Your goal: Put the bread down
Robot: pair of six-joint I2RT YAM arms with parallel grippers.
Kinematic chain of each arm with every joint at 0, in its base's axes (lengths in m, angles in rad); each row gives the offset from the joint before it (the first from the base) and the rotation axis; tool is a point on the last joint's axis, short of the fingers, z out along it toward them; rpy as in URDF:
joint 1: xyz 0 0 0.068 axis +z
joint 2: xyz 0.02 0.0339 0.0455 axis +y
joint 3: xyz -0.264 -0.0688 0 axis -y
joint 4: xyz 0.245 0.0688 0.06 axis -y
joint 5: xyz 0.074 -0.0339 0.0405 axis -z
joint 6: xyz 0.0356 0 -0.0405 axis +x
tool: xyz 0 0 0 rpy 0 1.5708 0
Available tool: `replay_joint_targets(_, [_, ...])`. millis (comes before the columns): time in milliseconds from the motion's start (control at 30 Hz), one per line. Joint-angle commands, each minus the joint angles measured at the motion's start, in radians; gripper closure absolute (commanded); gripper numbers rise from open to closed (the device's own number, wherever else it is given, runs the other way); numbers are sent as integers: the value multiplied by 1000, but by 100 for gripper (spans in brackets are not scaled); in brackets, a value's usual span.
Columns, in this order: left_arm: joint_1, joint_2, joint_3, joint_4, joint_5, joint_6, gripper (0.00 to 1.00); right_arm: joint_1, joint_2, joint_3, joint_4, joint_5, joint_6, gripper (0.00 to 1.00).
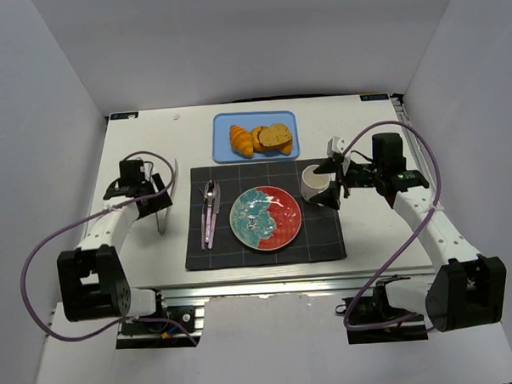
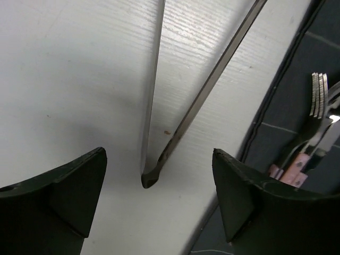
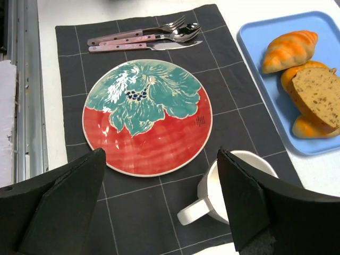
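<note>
- A white worktop (image 1: 364, 136) is sitting inside plain pale walls, carrying a dark grid-lined mat (image 1: 326, 240) at its middle.
- The left jaws are standing wide open and holding nothing; they are hanging low over the bare worktop just left of the mat.
- The joined end of metal tongs (image 2: 186, 122) is lying between those jaws, touching neither finger, with the two arms spreading away from them.
- The right jaws are also gaping wide and empty, hovering above the mat's right part.
- A white mug (image 3: 212, 183) is sitting just under the right jaws, partly hidden behind one finger, its handle pointing toward the camera.
- A red and teal plate (image 3: 146, 117) is resting on the mat beside the mug, with nothing on it.
- Pink-handled cutlery (image 3: 143, 37) is lying on the mat beyond the plate, on its left side in the top view.
- A blue tray (image 3: 255, 42) is sitting off the mat, at the worktop's far edge.
- The bread (image 3: 319, 93) is lying in that tray, leaning on a croissant (image 3: 289, 50) and another pastry, well apart from both jaws.
</note>
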Motion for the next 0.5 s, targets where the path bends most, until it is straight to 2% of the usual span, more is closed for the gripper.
replay_joint_targets(0, [-13,59,47,9,30,111,10,-15,-36,-25,23,-31,26,11])
replay_joint_targets(200, [-41,203,88,84,6,192,10,-35,-28,-31,74,-27,75,11])
replay_joint_targets(300, [-41,269,97,138,55,254,13,-46,-19,-20,77,-25,87,11])
replay_joint_targets(467, [-41,353,116,132,67,283,17,-64,-13,-9,88,-25,100,11])
